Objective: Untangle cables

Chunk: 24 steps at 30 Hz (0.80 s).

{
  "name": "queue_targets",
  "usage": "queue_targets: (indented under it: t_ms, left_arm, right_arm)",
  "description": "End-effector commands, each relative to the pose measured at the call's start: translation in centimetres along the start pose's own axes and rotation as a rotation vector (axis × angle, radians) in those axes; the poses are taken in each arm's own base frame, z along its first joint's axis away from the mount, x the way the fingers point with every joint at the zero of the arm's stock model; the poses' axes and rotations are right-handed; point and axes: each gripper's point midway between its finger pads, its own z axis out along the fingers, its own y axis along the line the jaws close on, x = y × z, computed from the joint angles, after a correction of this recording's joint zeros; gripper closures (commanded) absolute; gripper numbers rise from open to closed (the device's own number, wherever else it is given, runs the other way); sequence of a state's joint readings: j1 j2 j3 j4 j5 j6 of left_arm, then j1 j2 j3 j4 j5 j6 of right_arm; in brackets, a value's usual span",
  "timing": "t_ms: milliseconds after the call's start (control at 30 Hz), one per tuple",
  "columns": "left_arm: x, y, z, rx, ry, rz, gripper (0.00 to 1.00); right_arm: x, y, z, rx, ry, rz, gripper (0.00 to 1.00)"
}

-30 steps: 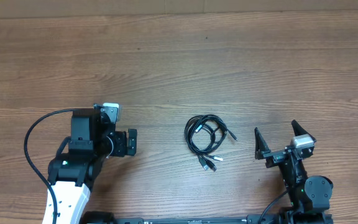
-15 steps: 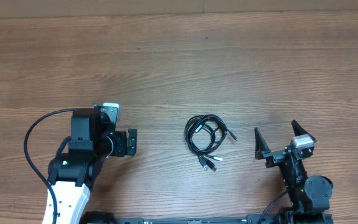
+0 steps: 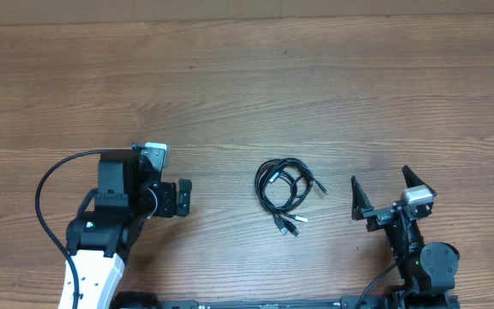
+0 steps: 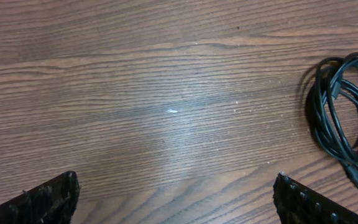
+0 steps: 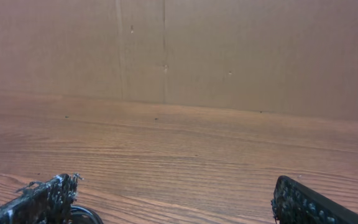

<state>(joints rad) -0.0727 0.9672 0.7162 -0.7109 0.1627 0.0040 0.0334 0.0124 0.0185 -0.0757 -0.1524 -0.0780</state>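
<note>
On the left side of the wooden table (image 3: 247, 86) sits the left gripper (image 3: 183, 196). Its two fingers are wide apart and hold nothing. It points mostly down at the table, tipped a bit toward the middle. In its own wrist view, only bare wood lies between the fingers, and the cables (image 3: 268, 196) peek in at the right edge. So the cables lie off to its right, a bit past where it is aiming. The cables are thin black cords, wound together in one small loopy bunch in the middle of the table, between the two arms. The bunch is a little longer than it is wide. Its round loops are on the far side, and two small plug ends (image 3: 286, 227) stick out on the near side, toward the robot. One more plug end (image 3: 322, 186) pokes out to the right. Nothing touches the bunch yet — the untangling is not begun. On the right is the right gripper (image 3: 379, 174), also spread wide and empty. It looks like the closer one to the bunch, but it points away up the table, so the cables sit off to its left — its own camera shows mostly wood and a brown wall. I think either arm has to turn or slide toward the middle first.
</note>
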Motion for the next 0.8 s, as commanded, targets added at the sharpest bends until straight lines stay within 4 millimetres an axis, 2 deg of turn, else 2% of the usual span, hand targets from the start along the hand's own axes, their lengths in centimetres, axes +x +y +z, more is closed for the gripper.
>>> queue_targets:
  t_ms: [0, 767]
  left_arm:
    - [-1.03, -1.04, -0.53, 0.048, -0.026, 0.033, 0.01]
    - [-0.94, -1.09, -0.53, 0.052, -0.022, 0.032, 0.00]
  right_arm:
    - [0.41, 0.08, 0.07, -0.003, 0.006, 0.003, 0.00]
    - [0.41, 0.08, 0.07, -0.003, 0.006, 0.003, 0.00]
